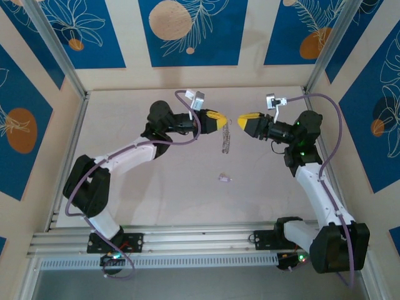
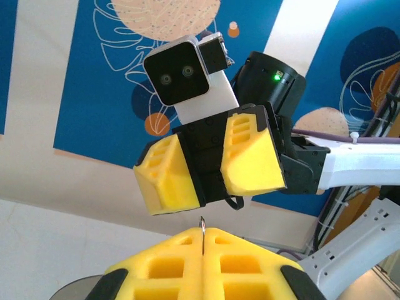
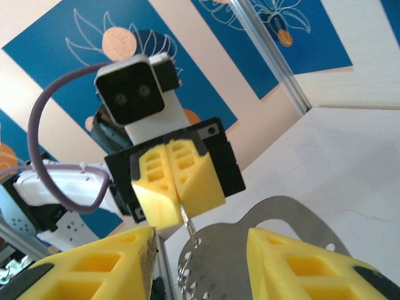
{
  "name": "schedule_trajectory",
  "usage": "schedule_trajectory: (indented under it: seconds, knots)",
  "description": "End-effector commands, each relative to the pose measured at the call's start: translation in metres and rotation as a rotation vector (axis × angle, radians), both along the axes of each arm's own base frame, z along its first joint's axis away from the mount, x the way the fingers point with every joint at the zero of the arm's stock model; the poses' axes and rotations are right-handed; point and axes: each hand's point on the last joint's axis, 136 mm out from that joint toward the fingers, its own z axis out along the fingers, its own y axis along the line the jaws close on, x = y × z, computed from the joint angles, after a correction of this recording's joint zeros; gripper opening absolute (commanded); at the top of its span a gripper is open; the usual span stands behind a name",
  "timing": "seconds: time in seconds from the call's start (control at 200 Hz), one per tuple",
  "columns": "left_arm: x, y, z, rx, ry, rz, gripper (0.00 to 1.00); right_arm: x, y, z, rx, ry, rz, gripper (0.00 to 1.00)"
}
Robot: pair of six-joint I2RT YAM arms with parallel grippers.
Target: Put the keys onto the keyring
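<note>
My left gripper (image 1: 225,120) is shut on the keyring (image 1: 227,140), a thin loop that sticks out at its tips, with a silvery chain hanging below, over the middle of the table. In the left wrist view the loop's wire (image 2: 202,226) pokes out between the closed yellow fingers (image 2: 156,265). My right gripper (image 1: 240,119) faces it tip to tip, open. In the right wrist view the silvery chain hangs from the wire (image 3: 187,219) between the spread right fingers (image 3: 112,262). A tiny lilac key (image 1: 224,178) lies on the table nearer the arms.
The pale table (image 1: 156,194) is fenced by blue patterned wall panels (image 1: 187,31) and metal corner posts (image 1: 56,50). An aluminium rail (image 1: 200,240) runs along the near edge by the arm bases.
</note>
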Motion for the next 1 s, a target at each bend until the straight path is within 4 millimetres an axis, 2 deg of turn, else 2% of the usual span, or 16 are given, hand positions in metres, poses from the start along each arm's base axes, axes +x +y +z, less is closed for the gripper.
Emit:
schedule_trajectory:
  seconds: [0.0,0.275,0.765,0.995]
  knots:
    - [-0.010,0.008,0.024,-0.020,-0.095,-0.047,0.00,-0.016,0.003,0.002,-0.026,-0.046,0.062,0.43]
    - [-0.015,0.009,0.029,-0.013,-0.102,-0.078,0.00,-0.023,0.014,0.009,-0.032,-0.088,0.103,0.40]
    - [-0.019,0.009,0.030,-0.001,-0.093,-0.116,0.00,-0.014,0.025,0.013,-0.032,-0.100,0.112,0.35]
    - [-0.020,0.008,0.032,-0.002,-0.093,-0.123,0.00,-0.012,0.028,0.014,-0.033,-0.097,0.128,0.27]
